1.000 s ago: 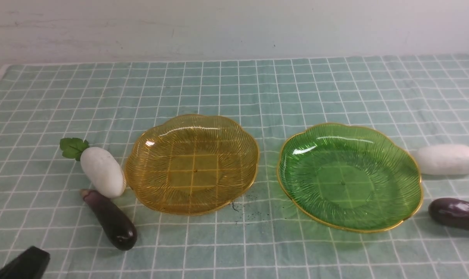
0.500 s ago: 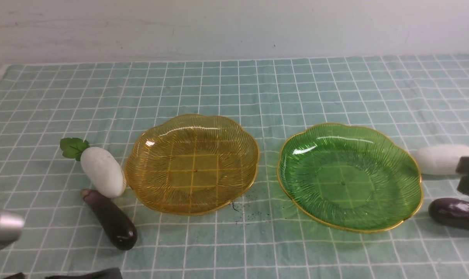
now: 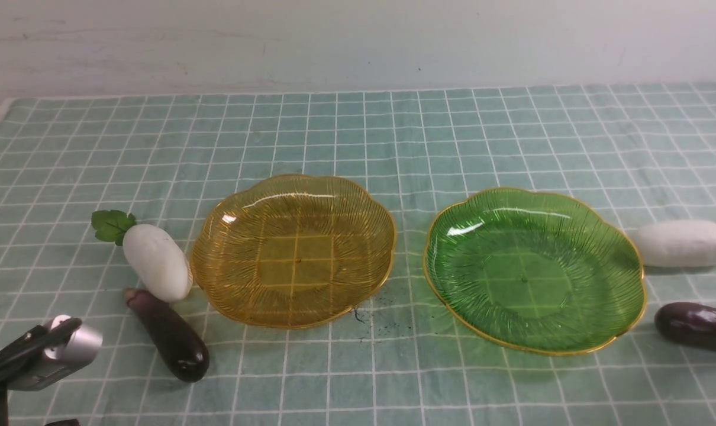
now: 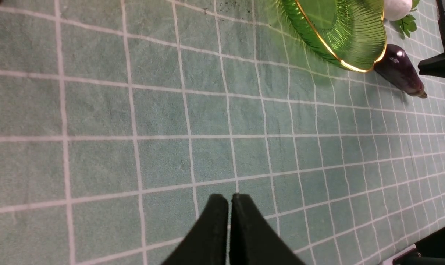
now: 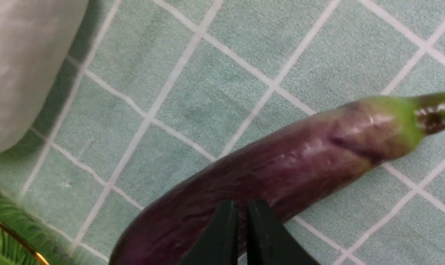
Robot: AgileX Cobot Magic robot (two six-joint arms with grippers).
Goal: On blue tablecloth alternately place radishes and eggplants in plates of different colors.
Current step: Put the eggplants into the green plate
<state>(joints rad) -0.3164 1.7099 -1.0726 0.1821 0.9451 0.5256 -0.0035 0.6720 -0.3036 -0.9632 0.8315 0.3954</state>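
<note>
Okay, my left arm (image 3: pixel 41 354) sits low at the near-left corner, left gripper (image 4: pixel 229 197) clenched on nothing above blue tablecloth (image 4: pixel 97 110). The radishes (image 3: pixel 157 262) and eggplants (image 3: pixel 168 334) lie beside the plates (image 3: pixel 393 239). Right gripper (image 5: pixel 238 205) pinched closed over right eggplant (image 5: pixel 281 165).

Blue tablecloth (image 3: pixel 358 130) carried amber plate (image 3: pixel 225 263) centre-left and green plate (image 3: pixel 452 234) centre-right. Left radish (image 3: pixel 157 262) and left eggplant (image 3: pixel 168 334) lay lower left; right radish (image 3: pixel 683 243) and right eggplant (image 3: pixel 695 326) at right edge.

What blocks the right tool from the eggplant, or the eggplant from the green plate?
Nothing visible: the right tool hangs over the eggplant, and only bare cloth separates it from the green plate.
</note>
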